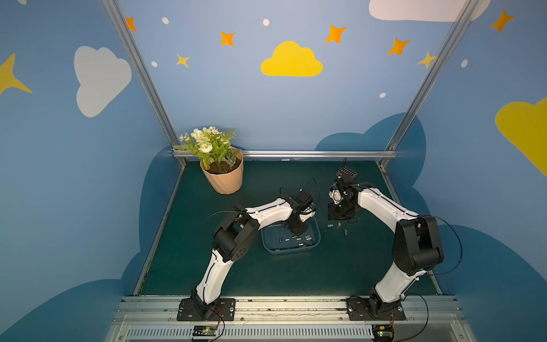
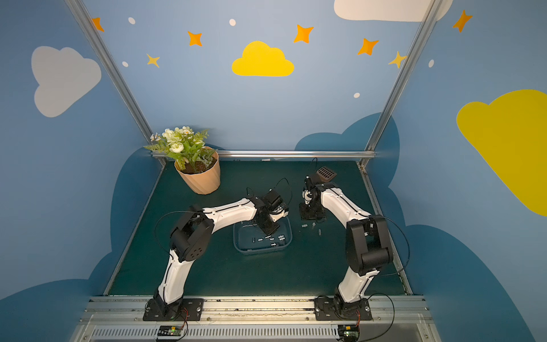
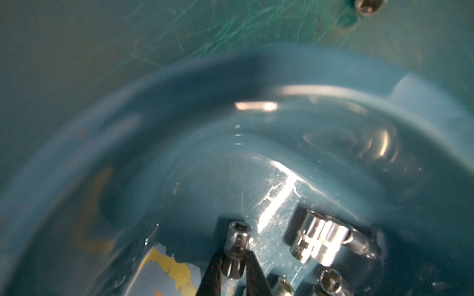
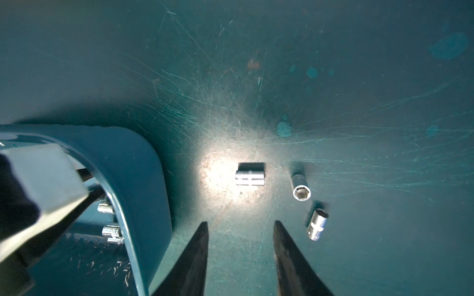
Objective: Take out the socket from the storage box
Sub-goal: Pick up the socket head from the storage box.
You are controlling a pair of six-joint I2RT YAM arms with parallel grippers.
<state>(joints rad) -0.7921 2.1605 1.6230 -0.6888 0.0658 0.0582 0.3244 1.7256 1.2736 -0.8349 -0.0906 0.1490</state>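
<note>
Down in the storage box, left gripper pinches a small socket for the lift. Right gripper hovers parted, empty, aside.

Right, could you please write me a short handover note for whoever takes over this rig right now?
The left gripper is inside the storage box, closed on a small socket that is not yet out.
The right gripper is open and empty, over the mat beside the box.
Done: three sockets lie on the mat outside the box.
Left: lift the gripped socket out. Several more sockets lie in the box.
</note>
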